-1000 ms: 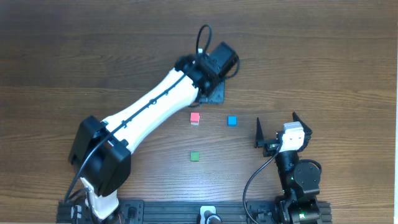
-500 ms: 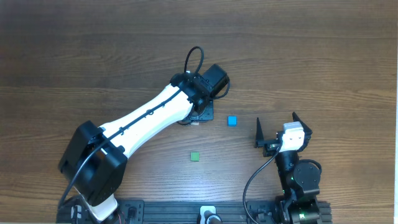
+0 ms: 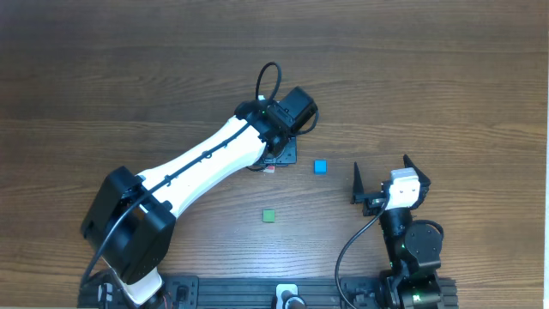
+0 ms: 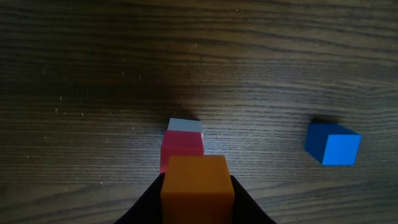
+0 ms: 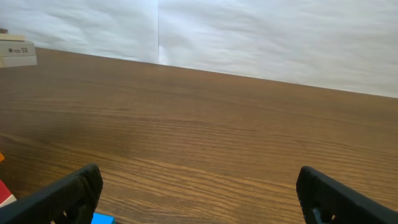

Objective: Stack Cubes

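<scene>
Left pincer [image 4: 197, 202] clamps the orange cube [image 4: 197, 183], the red cube [image 4: 182, 144] lying just beyond its tips.

The left arm [image 3: 206, 154] has a long white link, black joints and a looped black cable. The right gripper [image 3: 381, 163] has black pointed fingers and a white block.

No text, number or sign can be read. A pale box [image 5: 17, 51] at the far edge of the table [image 5: 217, 143] carries faint dark print, too small to make out.
</scene>
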You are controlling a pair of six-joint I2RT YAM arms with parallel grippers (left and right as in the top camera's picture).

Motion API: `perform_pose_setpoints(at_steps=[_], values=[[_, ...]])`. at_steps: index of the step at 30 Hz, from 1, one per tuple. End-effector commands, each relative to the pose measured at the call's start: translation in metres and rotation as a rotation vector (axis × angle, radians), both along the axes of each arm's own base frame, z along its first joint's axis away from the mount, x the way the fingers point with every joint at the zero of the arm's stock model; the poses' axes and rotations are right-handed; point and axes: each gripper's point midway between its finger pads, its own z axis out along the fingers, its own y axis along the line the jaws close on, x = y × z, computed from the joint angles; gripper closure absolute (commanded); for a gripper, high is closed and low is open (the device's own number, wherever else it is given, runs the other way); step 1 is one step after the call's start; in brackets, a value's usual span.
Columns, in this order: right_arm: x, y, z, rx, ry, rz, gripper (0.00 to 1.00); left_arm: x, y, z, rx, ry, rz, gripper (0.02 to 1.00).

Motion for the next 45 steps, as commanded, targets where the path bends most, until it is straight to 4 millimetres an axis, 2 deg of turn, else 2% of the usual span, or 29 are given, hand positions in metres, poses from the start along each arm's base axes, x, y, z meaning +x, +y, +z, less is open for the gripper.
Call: perform_pose_setpoints(at_steps=[1, 15, 45], values=[[0.0, 0.0, -0.002, 0.001, -0.001, 0.004, 0.007, -0.002, 0.004, -0.009, 0.028, 0.009, 0.011, 0.866], [0.0, 0.0, -0.002, 0.001, -0.001, 0.004, 0.009, -0.007, 0.01, -0.017, 0.047, 0.028, 0.016, 0.866], [0.0, 0.0, -0.002, 0.001, -0.001, 0.004, 0.007, -0.005, 0.011, -0.025, 0.058, 0.023, 0.017, 0.855]])
